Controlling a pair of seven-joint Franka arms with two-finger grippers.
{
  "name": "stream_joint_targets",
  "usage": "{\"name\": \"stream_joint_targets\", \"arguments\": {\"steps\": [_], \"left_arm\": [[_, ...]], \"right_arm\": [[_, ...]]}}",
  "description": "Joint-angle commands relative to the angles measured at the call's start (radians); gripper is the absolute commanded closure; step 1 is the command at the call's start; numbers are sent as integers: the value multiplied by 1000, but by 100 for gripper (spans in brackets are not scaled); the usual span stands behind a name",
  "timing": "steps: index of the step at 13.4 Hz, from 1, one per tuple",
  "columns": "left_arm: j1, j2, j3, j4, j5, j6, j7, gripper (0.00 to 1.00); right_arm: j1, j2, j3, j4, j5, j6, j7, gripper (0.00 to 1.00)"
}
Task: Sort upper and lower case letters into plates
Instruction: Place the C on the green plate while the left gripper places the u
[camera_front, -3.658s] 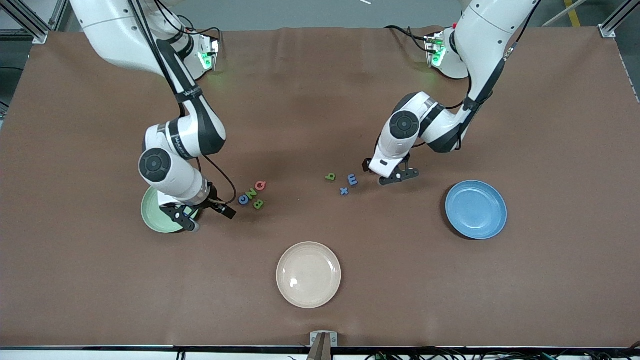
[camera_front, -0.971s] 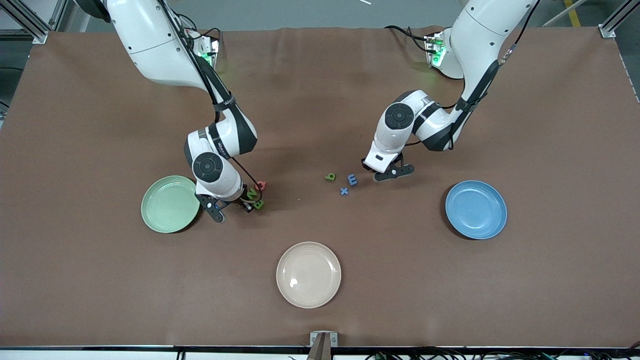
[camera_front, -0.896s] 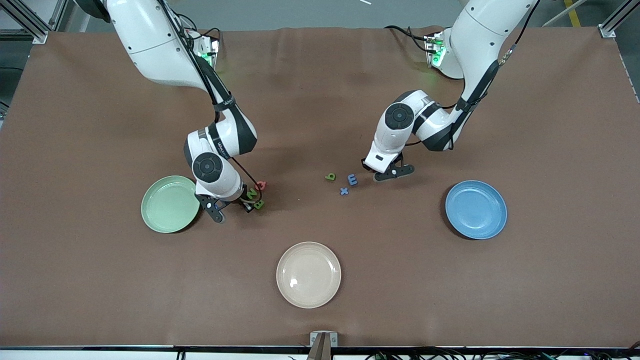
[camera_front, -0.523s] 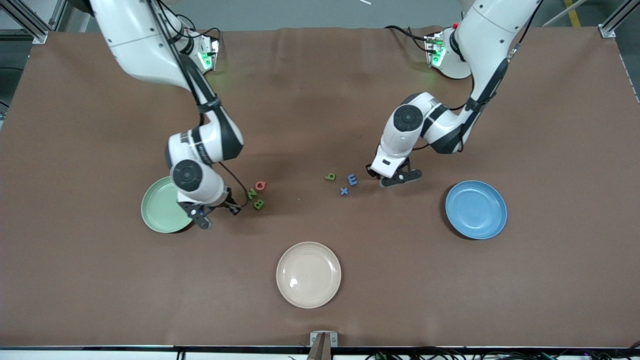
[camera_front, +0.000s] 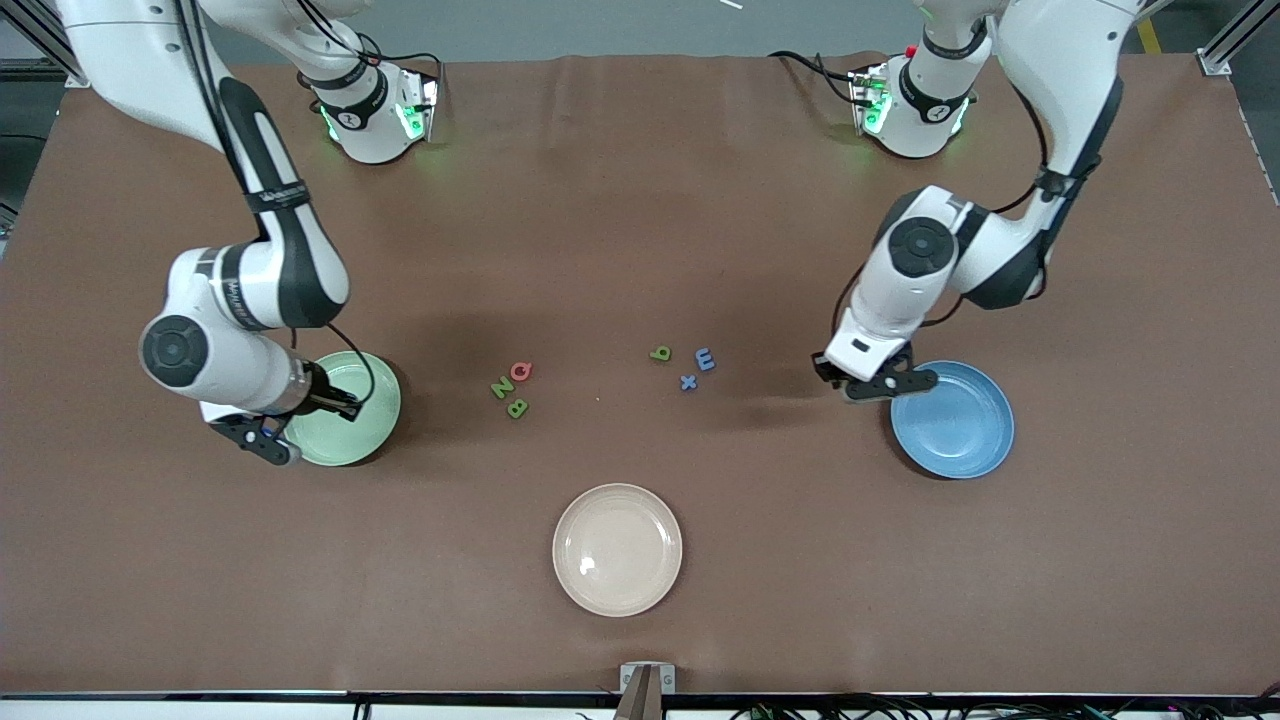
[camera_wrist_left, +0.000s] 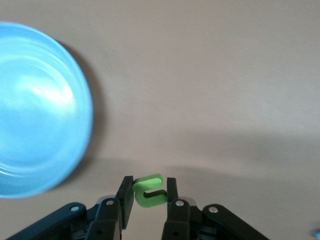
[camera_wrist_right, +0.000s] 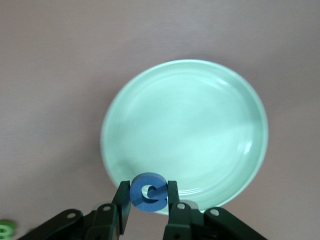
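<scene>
My right gripper (camera_front: 298, 428) is shut on a blue letter G (camera_wrist_right: 148, 194) and holds it over the rim of the pale green plate (camera_front: 350, 395), which also shows in the right wrist view (camera_wrist_right: 190, 125). My left gripper (camera_front: 876, 385) is shut on a small green curved letter (camera_wrist_left: 150, 192) and holds it over the table just beside the blue plate (camera_front: 955, 420), which also shows in the left wrist view (camera_wrist_left: 35, 110). Both plates are empty. A green N (camera_front: 501, 388), red Q (camera_front: 521, 371) and green B (camera_front: 517, 407) lie together on the table. A green b (camera_front: 660, 353), blue E (camera_front: 705, 359) and blue x (camera_front: 688, 381) lie together mid-table.
A cream-beige plate (camera_front: 617, 549) sits empty, nearer the front camera than the letters. The brown table cover (camera_front: 640, 200) is bare between the letters and the arm bases.
My right gripper took the blue G from the N, Q, B group and carried it to the green plate's rim. My left gripper moved from beside the E to the blue plate's edge.
</scene>
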Motion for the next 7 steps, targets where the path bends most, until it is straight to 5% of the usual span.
{"name": "stream_joint_targets", "arguments": {"steps": [1,7], "left_arm": [[93,-23,-11,-18,13,-22,115,93],[272,0,-13,-18,7,-22,393,93]], "right_arm": [[-25,-52,21,-128,-7,92,-48,100],[-26,-40,21,-270,-5,272,-61,100]]}}
